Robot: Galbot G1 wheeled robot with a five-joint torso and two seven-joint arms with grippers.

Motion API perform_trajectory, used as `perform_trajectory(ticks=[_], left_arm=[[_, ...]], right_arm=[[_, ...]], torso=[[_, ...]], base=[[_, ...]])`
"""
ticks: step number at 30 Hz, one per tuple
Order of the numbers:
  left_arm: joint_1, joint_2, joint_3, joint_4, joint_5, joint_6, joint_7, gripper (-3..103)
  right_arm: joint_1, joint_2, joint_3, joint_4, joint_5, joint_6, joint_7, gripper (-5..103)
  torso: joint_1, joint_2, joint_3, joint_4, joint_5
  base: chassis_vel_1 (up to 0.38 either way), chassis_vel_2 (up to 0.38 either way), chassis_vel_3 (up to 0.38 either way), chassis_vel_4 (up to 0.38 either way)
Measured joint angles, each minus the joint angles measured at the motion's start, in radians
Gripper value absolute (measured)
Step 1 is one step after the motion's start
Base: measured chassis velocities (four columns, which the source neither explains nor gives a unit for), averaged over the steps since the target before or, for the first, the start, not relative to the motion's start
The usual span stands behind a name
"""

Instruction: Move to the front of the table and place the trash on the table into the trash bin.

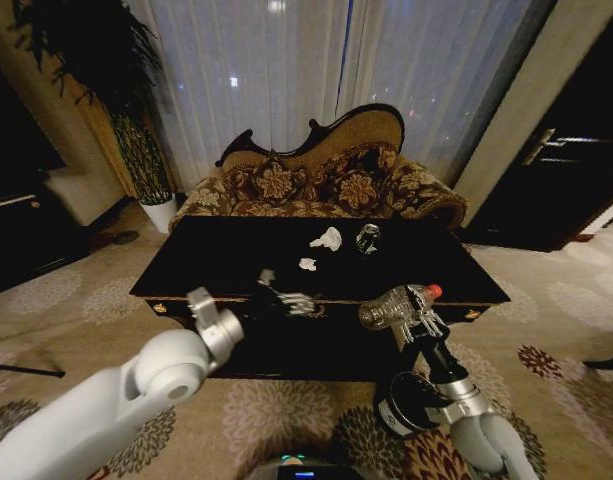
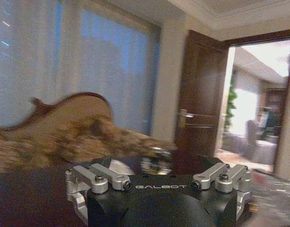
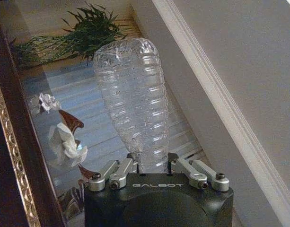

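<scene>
Bottle, clear ribbed plastic with a red cap (image 1: pixel 391 308), is clamped in the right gripper (image 1: pixel 418 312) just off the glossy black gold-trimmed table's (image 1: pixel 236 262) front edge, above the small dark cylindrical trash bin (image 1: pixel 404 404). Two crumpled white paper wads (image 1: pixel 326 238) and a small silvery can (image 1: pixel 367 238) lie on top. The left gripper (image 1: pixel 286 297) hovers at the front edge, fingers open.

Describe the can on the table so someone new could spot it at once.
Start at the black table in front of the floral sofa. On its far half, right of centre, stands a small silvery can. A white crumpled paper wad lies just to its left, a smaller wad nearer the robot; the can is the one shiny, upright thing among them.
</scene>
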Motion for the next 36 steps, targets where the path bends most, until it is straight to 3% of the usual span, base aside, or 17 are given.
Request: perform_trajectory(ticks=[3,7,12,16,22,29,36], left_arm=[[0.088,0.034,-0.153,0.005,0.032,-0.027,0.0,100],[0.145,0.037,-0.251,0.018,0.053,-0.056,0.012,100],[0.272,0.025,-0.468,0.06,0.064,-0.101,0.043,100],[0.29,0.005,-0.558,0.109,0.048,-0.121,0.047,100],[0.312,-0.014,-0.628,0.187,0.066,-0.182,0.068,100],[0.477,-0.068,-0.763,0.272,0.051,-0.238,0.114,100],[0.503,-0.105,-0.742,0.309,0.071,-0.256,0.131,100]], right_arm=[[0.007,-0.014,0.004,-0.011,0.017,-0.002,-0.002,26],[0.008,-0.023,0.01,-0.012,0.034,-0.004,-0.004,26],[-0.015,-0.052,0.031,-0.006,0.109,-0.014,-0.009,26],[-0.033,-0.063,0.041,-0.006,0.175,-0.028,-0.014,26],[-0.055,-0.061,0.068,0.003,0.223,-0.036,-0.019,26],[-0.084,-0.075,0.085,-0.008,0.343,-0.09,-0.028,26],[-0.095,-0.082,0.089,-0.044,0.462,-0.148,-0.031,26]], torso=[[0.0,0.0,0.0,0.0,0.0003],[0.0,0.0,0.0,-0.0004,0.0003],[0.0,0.0,0.0,-0.0001,0.0002],[0.0,0.0,0.0,-0.0002,0.0003],[0.0,0.0,0.0,-0.0003,0.0002],[0.0,0.0,0.0,0.0001,0.0003],[0.0,0.0,0.0,0.0001,0.0002]], base=[[0.0,0.0,0.0,0.0],[0.0,0.0,0.0,0.0],[0.0,0.0,0.0,0.0],[0.0,0.0,0.0,0.0],[0.0,0.0,0.0,0.0],[0.0,0.0,0.0,0.0],[0.0,0.0,0.0,0.0]])
